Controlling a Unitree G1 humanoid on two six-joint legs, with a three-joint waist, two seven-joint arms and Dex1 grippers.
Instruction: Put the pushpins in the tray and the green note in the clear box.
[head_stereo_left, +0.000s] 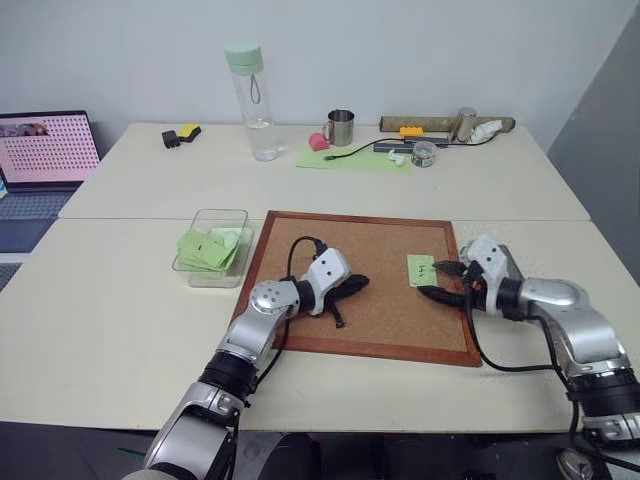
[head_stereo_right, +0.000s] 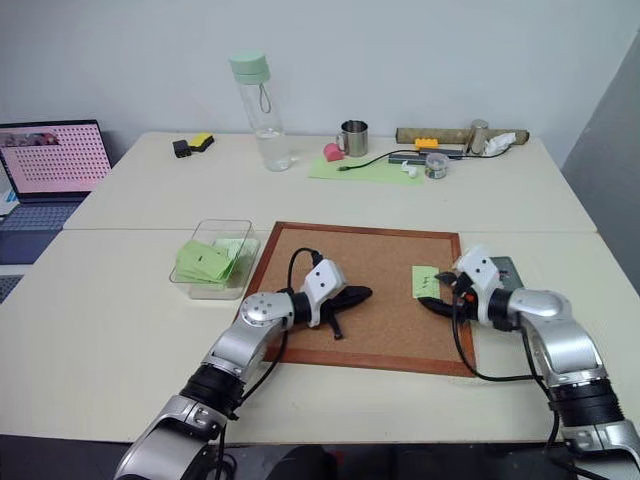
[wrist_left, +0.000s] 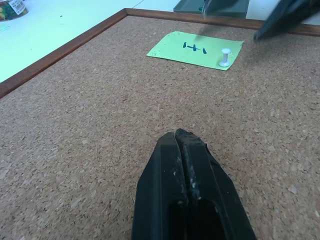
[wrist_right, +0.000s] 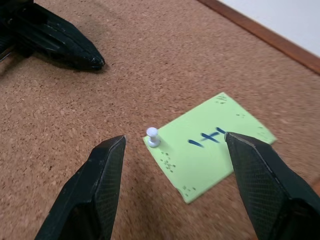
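Hovering over the corkboard (head_stereo_left: 385, 270), the right tool (wrist_right: 175, 150) has its two black fingers (wrist_right: 97, 185) spread wide with nothing between them but air. Just ahead of that gap lies the green note (wrist_right: 210, 147), flat on the cork and marked with a few dark strokes, and a single pushpin (wrist_right: 152, 136) (white-headed, as far as the wrist views show) stands upright in the note's corner, on the side nearer the left tool. One finger of the right tool reaches past the note's edge; whether it touches the paper I cannot tell.

The left tool (wrist_left: 189, 145) is shut, its fingers pressed together with nothing in them, its tip low over bare cork. The note and pin lie well ahead of it, across open board, with the right tool just beyond them.

Behind the right tool, partly hidden by it, a dark grey tray (head_stereo_right: 505, 268) sits on the desk (head_stereo_left: 120, 320) just off the board's edge. The clear box (head_stereo_left: 205, 265) stands off the opposite edge of the board, well apart from the left tool on its outer side, and already holds a loose heap of green slips (head_stereo_left: 210, 250). Farther back on the desk are a clear bottle (head_stereo_left: 252, 100), a metal mug (head_stereo_left: 341, 127) and a pale green mat (head_stereo_left: 350, 157), and a laptop (head_stereo_left: 45, 160) sits off to the left.
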